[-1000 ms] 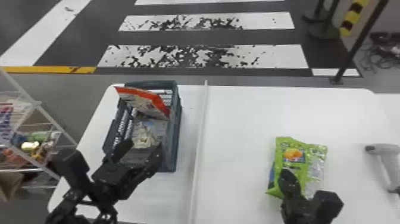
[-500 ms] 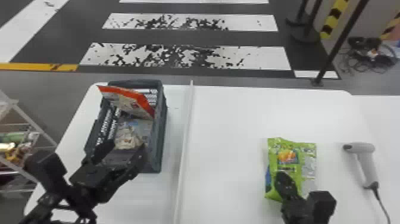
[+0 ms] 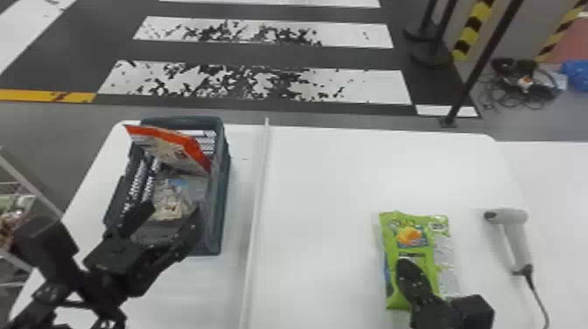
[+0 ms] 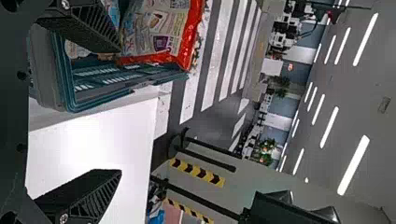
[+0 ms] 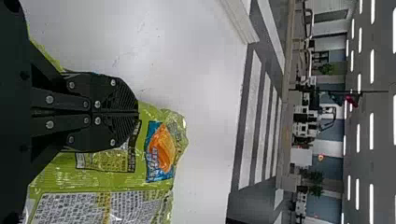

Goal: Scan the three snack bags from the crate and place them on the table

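Three snack bags are in sight, one lying out on the white tabletop [image 3: 323, 175] and two in the dark crate [image 3: 222, 188]. The green bag [image 3: 409, 236] lies flat toward the right side of the tabletop, orange picture up, with the right gripper [image 3: 406, 264] low over it. In the right wrist view those fingers are pressed flat together, their tips above the printed front; whether they touch it I can't tell. The left gripper [image 3: 171, 212] is at the near end of the crate, its fingers spread wide with nothing held between them. Inside the crate, a bag with a bright red edge [image 3: 175, 151] stands tilted against the side, its top poking above the rim, and a paler bag [image 3: 168, 199] lies lower down, nearer the gripper. A long white strip [image 3: 258, 188] runs along the tabletop between the crate and the green bag. The scanner [image 3: 516, 236] (a pale thing, shaped rather like a hair dryer) rests to the right of the green bag, apart from it, its cord [image 3: 538, 297] trailing toward the near edge. Left of the tabletop is a wire rack [image 3: 30, 183] with goods in it; beyond, the floor has broad white stripes [image 3: 253, 83].
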`<state>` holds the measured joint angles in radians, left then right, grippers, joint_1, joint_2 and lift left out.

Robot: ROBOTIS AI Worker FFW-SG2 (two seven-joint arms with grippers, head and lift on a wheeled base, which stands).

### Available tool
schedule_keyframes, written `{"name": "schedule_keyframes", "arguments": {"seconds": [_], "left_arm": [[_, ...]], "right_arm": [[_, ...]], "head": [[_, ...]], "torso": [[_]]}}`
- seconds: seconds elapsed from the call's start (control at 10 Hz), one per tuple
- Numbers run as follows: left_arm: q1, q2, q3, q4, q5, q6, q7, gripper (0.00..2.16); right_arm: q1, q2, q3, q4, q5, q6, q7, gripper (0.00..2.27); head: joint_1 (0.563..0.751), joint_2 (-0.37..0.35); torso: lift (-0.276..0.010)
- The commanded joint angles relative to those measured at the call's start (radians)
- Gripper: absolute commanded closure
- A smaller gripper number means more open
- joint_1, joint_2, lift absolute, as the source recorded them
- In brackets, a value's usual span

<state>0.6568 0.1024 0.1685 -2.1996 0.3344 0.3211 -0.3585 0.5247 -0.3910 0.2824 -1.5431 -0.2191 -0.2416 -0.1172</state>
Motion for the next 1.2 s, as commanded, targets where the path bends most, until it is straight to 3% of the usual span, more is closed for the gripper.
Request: {"name": "schedule_keyframes", "arguments": {"seconds": [0.0,0.1,0.2,0.3,0.4,0.7,0.9,1.1], "left_arm": [[-0.005,0.002,0.000,-0.023,-0.002,0.022,0.003,0.08],[-0.008,0.005,-0.001,-0.028,-0.005,0.031,-0.004,0.07],[-0.009,0.008,-0.007,-0.031,-0.018,0.031,-0.019,0.07],[-0.009,0.008,-0.014,-0.040,-0.032,0.034,-0.014,0.07],[-0.008,0.010,-0.014,-0.048,-0.032,0.053,0.000,0.07],[-0.008,0.011,-0.026,-0.063,-0.037,0.059,0.015,0.07],[0.003,0.010,-0.053,-0.060,-0.067,0.049,0.018,0.08],[0.015,0.011,-0.058,-0.057,-0.075,0.056,0.016,0.08]], "right_arm": [[0.064,-0.017,-0.020,-0.120,0.046,-0.011,-0.012,2.07],[0.089,-0.017,-0.045,-0.181,0.058,-0.023,-0.039,1.81],[0.095,-0.017,-0.072,-0.222,0.063,-0.020,-0.064,0.85],[0.101,-0.017,-0.121,-0.256,0.040,-0.001,-0.070,0.03],[0.101,-0.009,-0.184,-0.305,-0.026,0.152,-0.070,0.00],[0.116,0.030,-0.374,-0.367,-0.123,0.315,-0.036,0.04],[0.087,0.047,-0.529,-0.295,-0.164,0.318,0.117,0.04],[-0.012,0.049,-0.637,-0.187,-0.198,0.557,0.264,0.04]], "head": [[0.695,-0.001],[0.695,0.006],[0.695,0.005],[0.695,-0.013],[0.695,-0.042],[0.695,-0.131],[0.695,-0.232],[0.695,-0.318]], "torso": [[-0.036],[-0.036],[-0.036],[-0.036],[-0.036],[-0.036],[-0.036],[-0.036]]}}
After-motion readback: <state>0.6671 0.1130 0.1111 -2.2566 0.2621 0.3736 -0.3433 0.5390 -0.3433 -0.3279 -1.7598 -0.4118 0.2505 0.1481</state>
